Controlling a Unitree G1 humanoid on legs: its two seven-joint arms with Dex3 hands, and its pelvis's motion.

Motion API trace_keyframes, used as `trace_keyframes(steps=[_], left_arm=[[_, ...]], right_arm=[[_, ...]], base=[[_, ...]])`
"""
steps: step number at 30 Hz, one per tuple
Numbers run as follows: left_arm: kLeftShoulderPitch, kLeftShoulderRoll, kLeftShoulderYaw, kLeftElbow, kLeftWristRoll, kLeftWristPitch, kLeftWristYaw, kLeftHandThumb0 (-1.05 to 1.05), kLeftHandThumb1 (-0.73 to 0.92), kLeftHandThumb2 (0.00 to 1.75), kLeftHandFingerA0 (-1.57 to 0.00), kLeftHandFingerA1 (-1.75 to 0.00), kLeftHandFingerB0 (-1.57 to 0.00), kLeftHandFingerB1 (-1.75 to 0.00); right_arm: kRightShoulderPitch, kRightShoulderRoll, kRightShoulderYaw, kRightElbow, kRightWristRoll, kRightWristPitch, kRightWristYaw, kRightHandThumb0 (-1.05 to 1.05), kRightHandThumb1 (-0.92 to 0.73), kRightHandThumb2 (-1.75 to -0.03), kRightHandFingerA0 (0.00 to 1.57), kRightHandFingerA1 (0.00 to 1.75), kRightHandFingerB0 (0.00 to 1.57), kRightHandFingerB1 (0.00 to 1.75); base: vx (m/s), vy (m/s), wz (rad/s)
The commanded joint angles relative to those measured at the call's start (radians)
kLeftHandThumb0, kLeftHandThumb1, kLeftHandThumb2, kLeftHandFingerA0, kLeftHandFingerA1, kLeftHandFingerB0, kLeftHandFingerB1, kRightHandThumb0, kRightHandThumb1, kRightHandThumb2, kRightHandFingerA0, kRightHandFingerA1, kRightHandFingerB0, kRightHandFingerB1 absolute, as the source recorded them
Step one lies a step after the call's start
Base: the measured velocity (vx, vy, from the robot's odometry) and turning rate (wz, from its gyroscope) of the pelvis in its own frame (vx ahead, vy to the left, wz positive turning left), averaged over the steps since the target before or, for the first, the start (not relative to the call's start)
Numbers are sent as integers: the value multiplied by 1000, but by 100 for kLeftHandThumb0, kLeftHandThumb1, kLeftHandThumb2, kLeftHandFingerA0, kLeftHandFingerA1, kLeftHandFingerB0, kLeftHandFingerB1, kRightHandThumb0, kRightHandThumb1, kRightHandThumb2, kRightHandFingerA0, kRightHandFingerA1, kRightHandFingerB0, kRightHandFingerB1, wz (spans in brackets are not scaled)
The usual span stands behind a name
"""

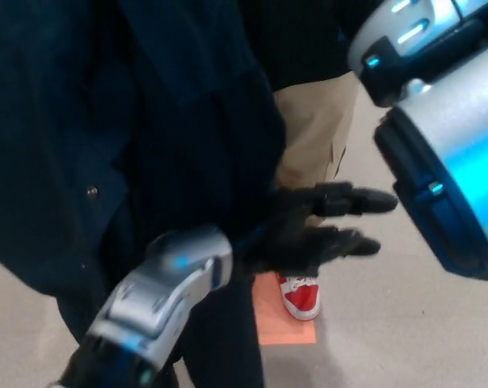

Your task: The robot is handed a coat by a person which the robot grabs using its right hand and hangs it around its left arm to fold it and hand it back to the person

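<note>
The dark navy coat (107, 121) hangs at the left, falling close behind the robot's left forearm (167, 287). Past the coat's edge the left hand (313, 234) stretches right, its fingers (365, 200) straight and apart, gripping nothing. Farther off stands a person's red shoe (299, 297).

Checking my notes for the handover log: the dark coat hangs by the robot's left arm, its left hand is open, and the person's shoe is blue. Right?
Not quite: the head view shows a red and white shoe. The dark coat does hang by the left arm, and the left hand is open.
</note>
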Motion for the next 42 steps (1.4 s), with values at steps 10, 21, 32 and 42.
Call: trace_keyframes(steps=[10,21,32,42], left_arm=[[-300,-37,111,546,141,-200,192,-85,69,102,-9,-44,-11,-42],[-433,102,235,785,183,-341,293,-79,67,104,-7,-43,-4,-38],[-473,267,353,858,168,-387,284,-75,89,68,-12,-28,-13,-27],[-481,328,424,861,149,-388,247,-75,67,101,-5,-44,-3,-35]], right_arm=[[-99,2,-112,-125,165,-31,121,-39,-85,-66,121,79,98,79],[-76,-118,-174,-337,223,78,213,-40,-87,-67,121,68,111,81],[120,-280,-196,-620,314,174,356,-38,-90,-67,130,74,119,89],[484,-457,-221,-1010,351,363,400,-35,-73,-110,121,99,111,106]], base=[[0,0,0],[0,0,0],[0,0,0],[0,0,0]])
